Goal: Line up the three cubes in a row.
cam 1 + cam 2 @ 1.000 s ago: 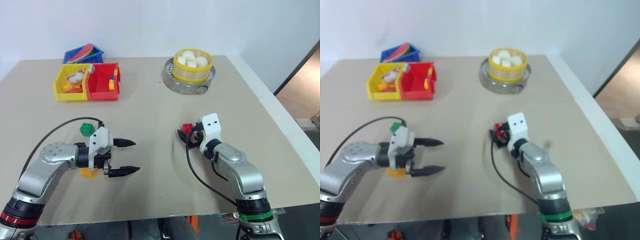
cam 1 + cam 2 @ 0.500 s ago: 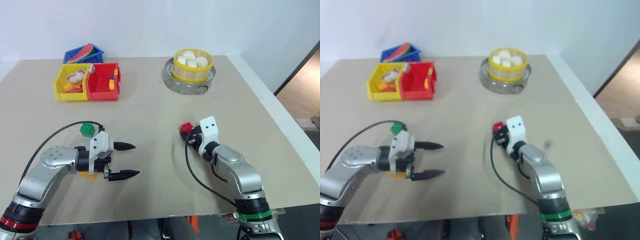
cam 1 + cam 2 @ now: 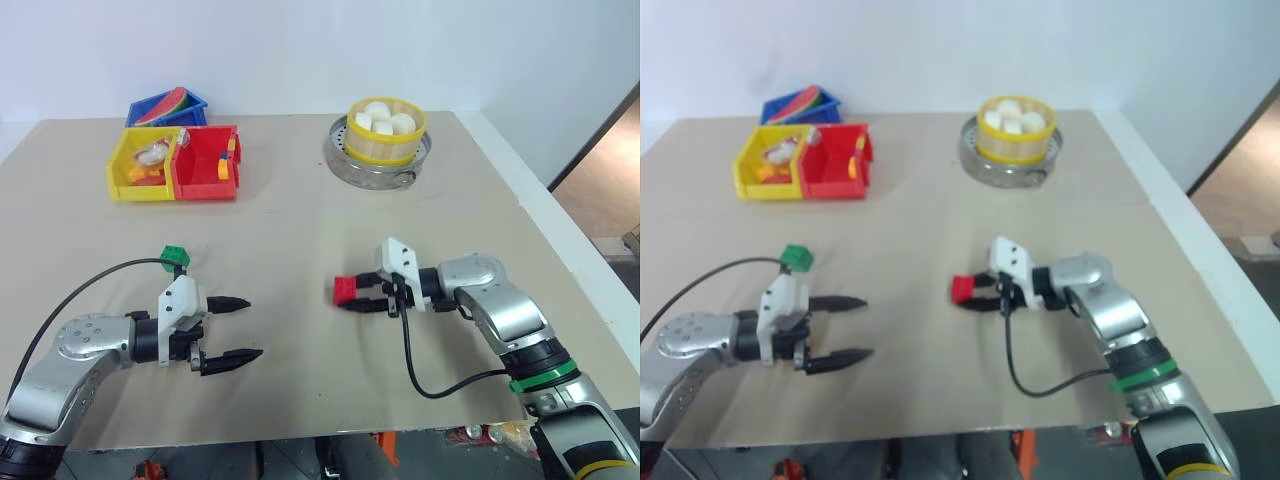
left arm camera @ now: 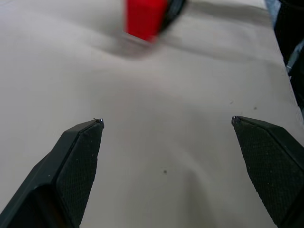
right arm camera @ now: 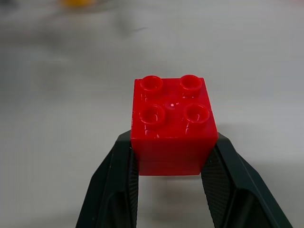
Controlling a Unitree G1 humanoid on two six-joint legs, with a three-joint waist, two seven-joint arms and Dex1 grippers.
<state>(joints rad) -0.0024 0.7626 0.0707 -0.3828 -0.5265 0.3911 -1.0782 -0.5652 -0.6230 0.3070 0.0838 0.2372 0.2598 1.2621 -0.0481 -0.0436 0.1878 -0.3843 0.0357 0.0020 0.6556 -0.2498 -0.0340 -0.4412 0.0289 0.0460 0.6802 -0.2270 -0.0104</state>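
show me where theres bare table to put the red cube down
Free: the stretch between the open left gripper and the red cube in the right gripper, and the middle strip before the bins and steamer. Crowded: by the green cube.

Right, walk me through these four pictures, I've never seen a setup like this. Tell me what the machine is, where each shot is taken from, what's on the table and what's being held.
It is a two-armed robot. Two pictures come from cameras in its head, looking down over its arms at the table. The other two come from a camera on each wrist, looking along that arm's two black fingers.

The right gripper is shut on a red cube; the right wrist view shows it close up, studs upward. The left gripper is open and holds nothing. A green cube lies beyond it.

At the back stand yellow, red and blue bins, and a basket of white buns on a metal tray.
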